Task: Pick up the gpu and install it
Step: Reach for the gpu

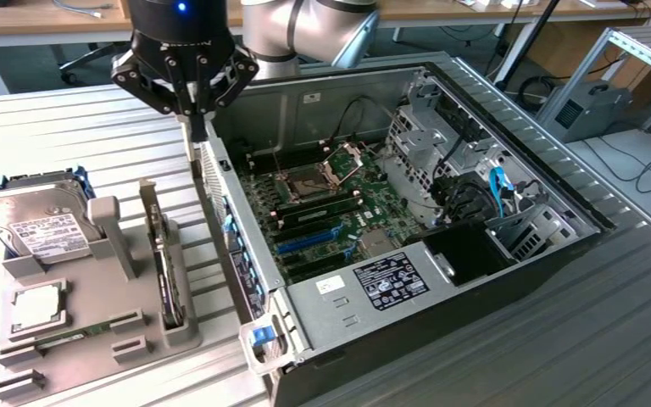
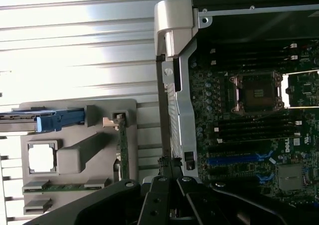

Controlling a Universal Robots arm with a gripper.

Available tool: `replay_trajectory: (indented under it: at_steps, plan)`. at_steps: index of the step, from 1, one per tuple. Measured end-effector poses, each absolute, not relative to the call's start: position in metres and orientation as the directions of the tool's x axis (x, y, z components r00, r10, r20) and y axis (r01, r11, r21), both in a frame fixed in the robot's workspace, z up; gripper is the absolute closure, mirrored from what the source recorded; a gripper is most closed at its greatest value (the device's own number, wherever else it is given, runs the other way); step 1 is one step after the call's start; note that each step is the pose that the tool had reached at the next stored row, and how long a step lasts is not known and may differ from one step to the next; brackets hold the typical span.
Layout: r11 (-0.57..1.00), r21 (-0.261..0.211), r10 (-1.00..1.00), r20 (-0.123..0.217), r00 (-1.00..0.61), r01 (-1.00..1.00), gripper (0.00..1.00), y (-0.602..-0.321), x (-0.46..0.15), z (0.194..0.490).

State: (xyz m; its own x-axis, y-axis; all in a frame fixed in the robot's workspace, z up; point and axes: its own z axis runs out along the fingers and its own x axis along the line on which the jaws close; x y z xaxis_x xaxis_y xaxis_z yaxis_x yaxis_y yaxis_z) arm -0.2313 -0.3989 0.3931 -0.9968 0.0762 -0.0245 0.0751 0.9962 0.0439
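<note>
1. The gripper (image 1: 197, 127) hangs over the rim of the open computer case (image 1: 314, 315), on the side that faces the grey tray (image 1: 179, 339)
2. Its two fingers are pressed tight together, tips meeting, with nothing held between them
3. The gpu (image 1: 165, 263) is not in the case: it stands on its long edge in a slot of the tray, along the tray side nearest the case
4. The gripper is clear of the gpu, up past the card's far end and not touching it
5. In the wrist view the card shows edge-on as a thin green strip, with its metal bracket at the end towards the hard drive
6. That hard drive (image 1: 34, 227), silver with a white label, lies in the tray at the exterior view's left
7. A square processor chip (image 1: 38, 305) and a narrow green memory stick (image 1: 82, 332) lie nearer the camera
8. Inside the case the motherboard (image 1: 337, 216) lies exposed, with its processor socket (image 1: 303, 182) bare and a blue slot (image 1: 303, 242) unfilled
9. Case and tray sit side by side on a slatted metal table (image 1: 65, 136)
</note>
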Motion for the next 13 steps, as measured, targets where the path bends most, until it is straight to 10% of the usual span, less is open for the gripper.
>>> replay_trajectory:
  at_steps: [13]
  plan:
    - [0.996, 0.044, 0.076, -0.025, -0.997, 0.075, 0.89, -0.399, -0.242, 0.393]
